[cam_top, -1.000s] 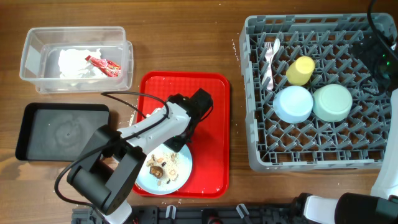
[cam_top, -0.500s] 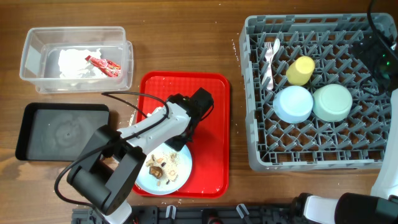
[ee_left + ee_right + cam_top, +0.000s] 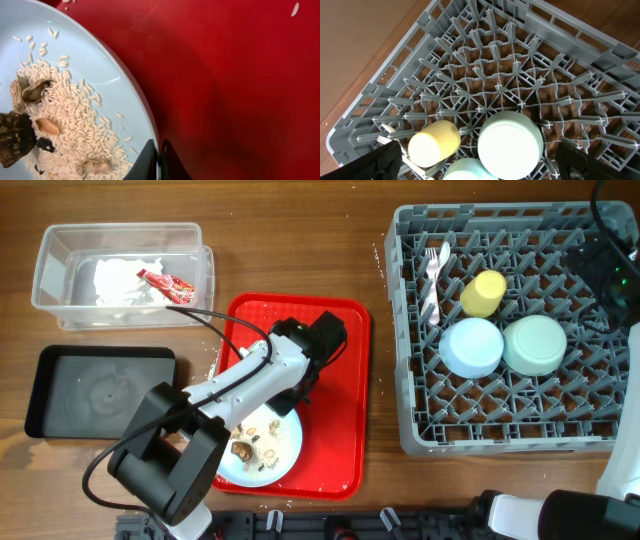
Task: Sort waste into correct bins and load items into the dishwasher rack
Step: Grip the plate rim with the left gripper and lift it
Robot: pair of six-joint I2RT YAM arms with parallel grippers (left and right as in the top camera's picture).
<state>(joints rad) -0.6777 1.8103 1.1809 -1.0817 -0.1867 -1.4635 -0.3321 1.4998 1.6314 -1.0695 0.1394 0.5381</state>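
Note:
My left gripper (image 3: 159,162) is shut on the rim of the light blue plate (image 3: 100,65), which carries rice-like scraps with brown lumps (image 3: 65,120). In the overhead view the plate (image 3: 282,448) lies at the front of the red serving tray (image 3: 335,380), partly under my left arm. My right gripper (image 3: 480,172) is open and empty above the grey dishwasher rack (image 3: 500,438). The rack holds the yellow cup (image 3: 483,293), light blue bowl (image 3: 471,346), mint bowl (image 3: 535,345) and white fork (image 3: 432,268).
The clear tub (image 3: 55,255) at back left holds white napkins (image 3: 120,278) and the red-and-white wrapper (image 3: 165,282). The black tray (image 3: 100,390) sits in front of it, left of the red tray. A few rice grains lie on the red tray (image 3: 240,75).
My left gripper has shifted the plate a little to the left and toward the back, and the red tray has skewed slightly. The right arm has not moved.

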